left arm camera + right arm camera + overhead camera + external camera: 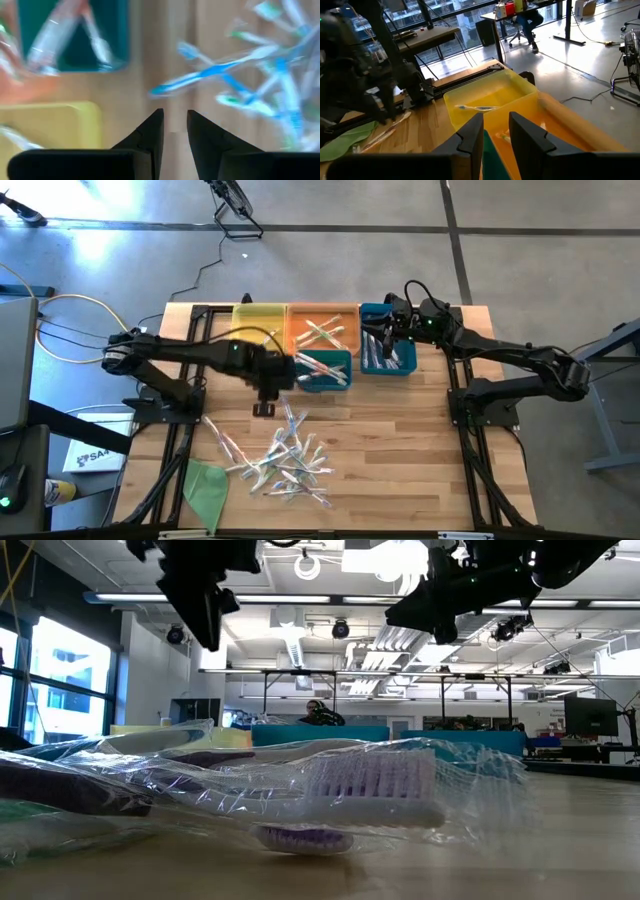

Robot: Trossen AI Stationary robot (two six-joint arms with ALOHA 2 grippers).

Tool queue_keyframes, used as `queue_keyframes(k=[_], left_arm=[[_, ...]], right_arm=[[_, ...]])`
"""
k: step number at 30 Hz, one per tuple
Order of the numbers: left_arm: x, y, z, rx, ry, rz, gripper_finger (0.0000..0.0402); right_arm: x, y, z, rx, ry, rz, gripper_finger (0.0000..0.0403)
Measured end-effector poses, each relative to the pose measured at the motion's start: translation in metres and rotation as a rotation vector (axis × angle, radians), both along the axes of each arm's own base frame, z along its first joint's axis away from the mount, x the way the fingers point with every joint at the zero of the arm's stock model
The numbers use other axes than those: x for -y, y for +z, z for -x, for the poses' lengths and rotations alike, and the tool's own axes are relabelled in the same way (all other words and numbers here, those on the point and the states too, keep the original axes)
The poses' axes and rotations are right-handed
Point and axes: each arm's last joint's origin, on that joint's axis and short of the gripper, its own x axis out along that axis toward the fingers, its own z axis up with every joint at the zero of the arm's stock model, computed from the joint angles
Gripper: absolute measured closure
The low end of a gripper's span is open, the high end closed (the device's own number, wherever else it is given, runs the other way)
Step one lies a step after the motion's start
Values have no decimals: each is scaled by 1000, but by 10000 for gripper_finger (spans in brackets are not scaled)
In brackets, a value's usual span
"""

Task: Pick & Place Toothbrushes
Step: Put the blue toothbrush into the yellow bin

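A pile of wrapped toothbrushes (285, 458) lies on the wooden table (420, 450) near its front; the left wrist view shows blue and green ones (225, 70). More toothbrushes lie in the orange bin (322, 330), the teal bin (325, 372) and the blue bin (388, 352), and one lies in the yellow bin (475, 107). My left gripper (264, 408) (175, 114) hangs slightly open over bare table between the teal bin and the pile, pointing steeply down, with nothing between its fingers. My right gripper (385, 330) (496, 117) stands slightly open and nearly level above the bins at the back, holding nothing.
The yellow bin (260, 320), orange and blue bins stand in a row at the table's far side, with the teal bin in front of the orange one. A flat green sheet (205, 485) lies at the front left. Bare wood spreads right of the pile. In the low view a wrapped toothbrush (370, 785) fills the foreground.
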Motion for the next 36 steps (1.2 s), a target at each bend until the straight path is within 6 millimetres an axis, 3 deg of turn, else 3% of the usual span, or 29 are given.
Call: queue_keyframes(k=[7,15,22,31,36], left_arm=[[-25,-5,-7,-25,-319,-159,323],[-25,-53,-32,-233,-763,-221,323],[-26,-83,-46,-321,-861,-193,323],[-25,-82,-58,-193,-916,-238,323],[-16,-82,-61,-169,-1080,-297,323]], right_arm=[[0,0,0,0,0,0,318],[0,0,0,-1,-4,0,318],[0,0,0,-2,-6,-1,318],[0,-3,0,-23,-8,-14,318],[0,-5,1,-41,-9,-32,318]])
